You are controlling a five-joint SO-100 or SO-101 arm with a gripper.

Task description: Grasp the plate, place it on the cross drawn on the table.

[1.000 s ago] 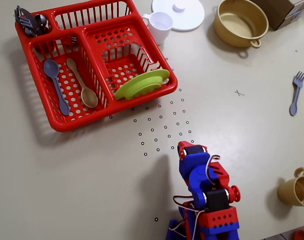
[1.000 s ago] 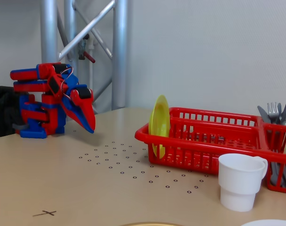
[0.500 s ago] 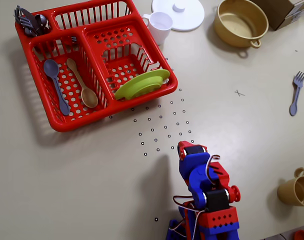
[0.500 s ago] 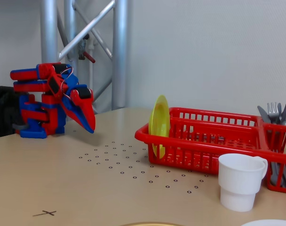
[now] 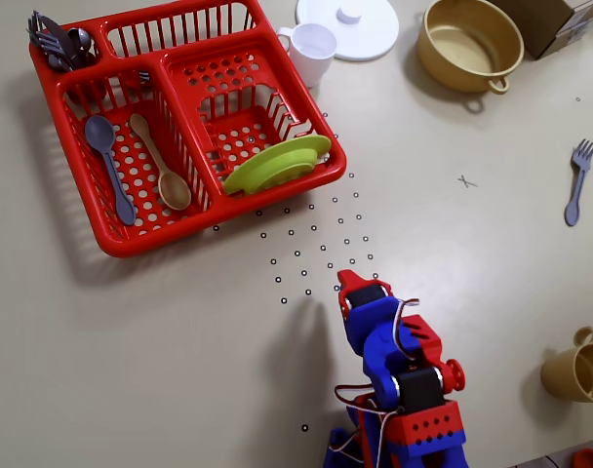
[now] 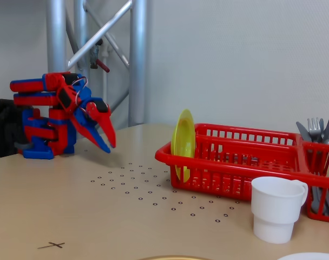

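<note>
The plate [image 5: 277,162] stands on edge in the red rack [image 5: 72,146], leaning at the rack's corner nearest the dot grid; in the fixed view we see it [image 6: 183,142] upright against the rack's [image 6: 240,162] left end wall. We find the pincer [image 6: 107,145] raised above the desk [image 5: 179,370], its two tips slightly parted and nothing between them. In the overhead view it [image 5: 351,285] sits at the near edge of the dots, well apart from the plate. The cross [image 5: 466,181] lies on bare desk to the right in that view, between the yellow pot [image 5: 469,44] and the grey fork [image 5: 576,181]; in the fixed view we see it [image 6: 51,245] at lower left. A white cup [image 6: 275,208] stands beside the rack.
</note>
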